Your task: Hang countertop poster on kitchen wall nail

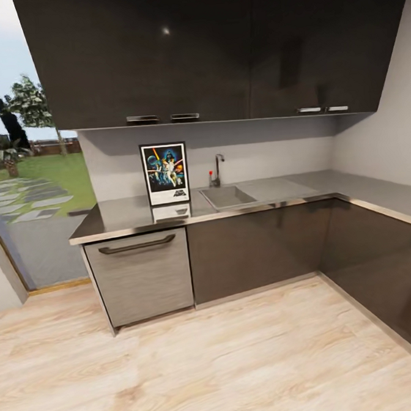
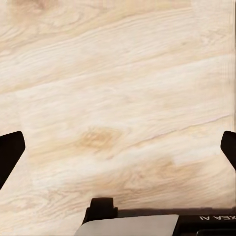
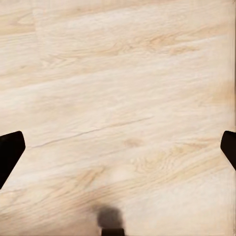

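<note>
While the pale wooden plank floor (image 2: pixel 118 98) is faced by both wrist cameras, the left gripper (image 2: pixel 118 147) and right gripper (image 3: pixel 118 147) are seen spread wide, holding nothing. Upright against the far wall, the black-framed Star Wars poster (image 1: pixel 164 173) is stood on the glossy grey countertop (image 1: pixel 120 214), left of the inset steel sink (image 1: pixel 226 196).

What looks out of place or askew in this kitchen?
Only the poster: it stands upright on the kitchen countertop against the wall, left of the sink, not hung. Nothing spilled or damaged. Both grippers, left and right, hang open over wood floor.
</note>
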You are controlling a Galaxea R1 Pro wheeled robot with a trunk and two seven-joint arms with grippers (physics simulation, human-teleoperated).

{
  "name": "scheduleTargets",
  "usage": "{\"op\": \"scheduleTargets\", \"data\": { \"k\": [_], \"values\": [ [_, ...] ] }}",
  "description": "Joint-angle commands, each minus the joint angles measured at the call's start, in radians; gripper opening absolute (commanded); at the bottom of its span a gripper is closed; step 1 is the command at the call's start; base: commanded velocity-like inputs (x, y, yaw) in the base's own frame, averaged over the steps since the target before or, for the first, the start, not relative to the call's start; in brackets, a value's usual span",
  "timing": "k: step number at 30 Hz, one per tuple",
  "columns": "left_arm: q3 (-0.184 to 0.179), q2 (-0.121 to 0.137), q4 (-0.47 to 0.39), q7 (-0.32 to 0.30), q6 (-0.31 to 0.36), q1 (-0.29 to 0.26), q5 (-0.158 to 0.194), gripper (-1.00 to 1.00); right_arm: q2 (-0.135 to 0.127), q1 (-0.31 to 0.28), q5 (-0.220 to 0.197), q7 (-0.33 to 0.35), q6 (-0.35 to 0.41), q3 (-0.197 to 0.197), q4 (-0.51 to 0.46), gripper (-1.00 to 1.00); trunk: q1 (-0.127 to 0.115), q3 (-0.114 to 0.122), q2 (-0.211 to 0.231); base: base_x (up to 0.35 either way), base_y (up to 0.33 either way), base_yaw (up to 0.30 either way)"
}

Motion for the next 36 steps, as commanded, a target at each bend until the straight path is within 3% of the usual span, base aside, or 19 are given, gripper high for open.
{"op": "scheduleTargets", "data": {
  "k": [1, 14, 25, 36],
  "values": [
    [0.001, 0.000, -0.001, 0.000, -0.002, 0.000, 0.000, 1.00, 0.000, 0.000, 0.001, 0.000, -0.003, 0.001, 0.001, 1.00, 0.000, -0.001, 0.000, 0.138, -0.322, 0.180],
    [0.001, 0.001, 0.001, 0.000, -0.003, 0.000, 0.000, 1.00, 0.000, 0.000, 0.001, -0.002, -0.003, 0.001, 0.001, 1.00, 0.000, -0.001, 0.000, 0.072, -0.285, 0.270],
    [0.002, 0.001, 0.001, -0.001, -0.003, 0.000, 0.000, 1.00, 0.000, 0.000, 0.001, -0.002, -0.003, 0.002, 0.001, 1.00, 0.000, -0.001, 0.000, 0.003, -0.031, 0.272],
    [0.003, 0.001, 0.001, -0.001, -0.002, 0.000, 0.000, 1.00, -0.001, 0.000, 0.001, 0.000, -0.001, 0.002, 0.002, 1.00, 0.000, -0.001, 0.000, 0.128, 0.038, 0.050]
  ]
}}
